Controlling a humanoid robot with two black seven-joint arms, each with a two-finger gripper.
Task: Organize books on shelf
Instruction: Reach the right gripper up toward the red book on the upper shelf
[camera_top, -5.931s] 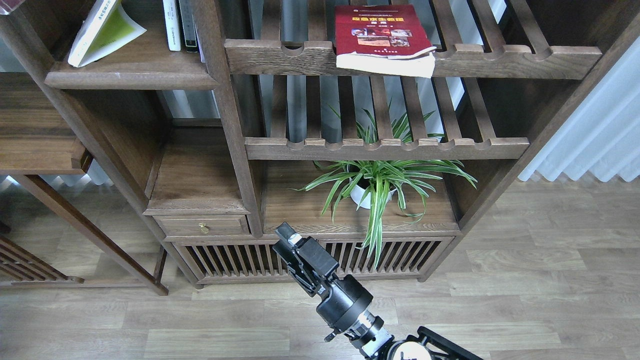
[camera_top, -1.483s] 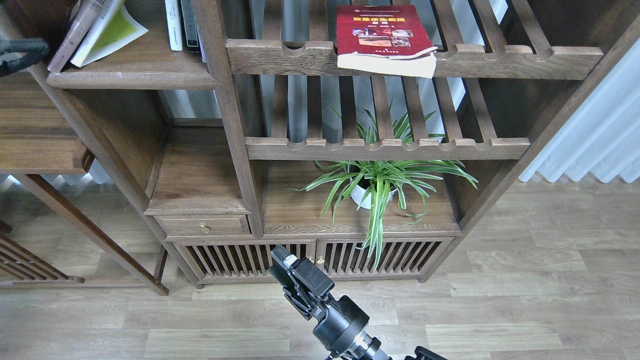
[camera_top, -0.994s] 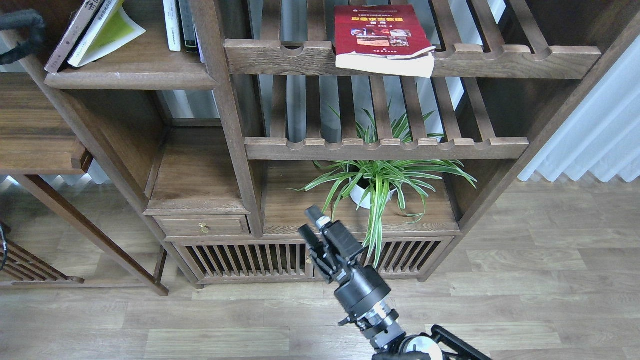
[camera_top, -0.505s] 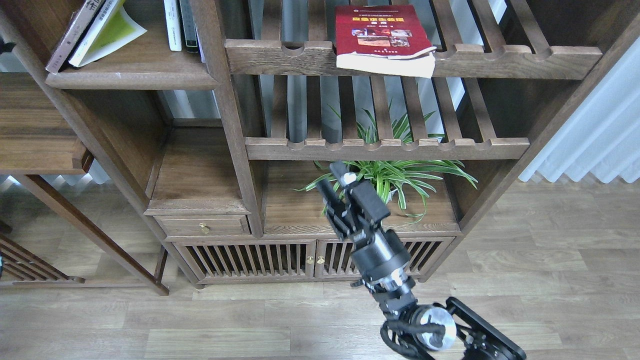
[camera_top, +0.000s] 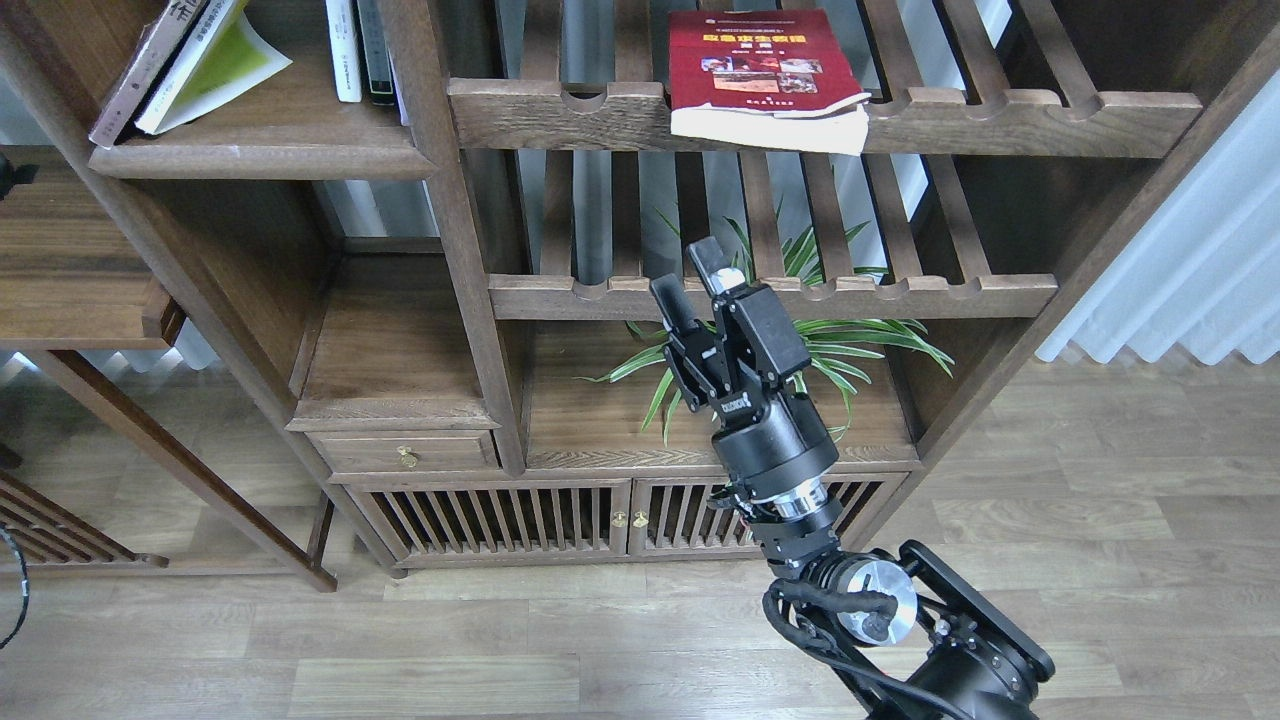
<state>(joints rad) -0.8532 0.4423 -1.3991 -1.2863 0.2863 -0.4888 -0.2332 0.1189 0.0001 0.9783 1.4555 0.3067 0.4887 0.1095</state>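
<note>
- Jaws of the right gripper (camera_top: 688, 278) stood slightly apart with nothing between them, at centre frame, pointing up toward the lower slatted rack (camera_top: 770, 296).
- Right arm came in from the lower right of the frame; its fingertips overlapped the front rail of that rack in the view. Whether they touched it: cannot tell.
- Left gripper was only just in view, its tip at the left edge of the frame.
- Red book (camera_top: 763, 75) lay flat at top centre on the upper slatted rack (camera_top: 1000, 110), its page edge overhanging the notched front rail.
- Shelf (camera_top: 270, 140) sat at upper left of the frame, a solid board with a rounded front edge.
- Yellow-green book (camera_top: 215, 65) leaned on that shelf, tilted to the right, cover curling at the lower corner.
- Maroon book (camera_top: 140, 70) leaned just left of the yellow-green one, touching it, white characters showing near the top edge of the frame.
- Thin volumes (camera_top: 358, 50), one white and one dark, stood upright further right on the same shelf, against the post.
- Potted plant (camera_top: 770, 360) sat at centre on the low board, partly behind the right gripper.
</note>
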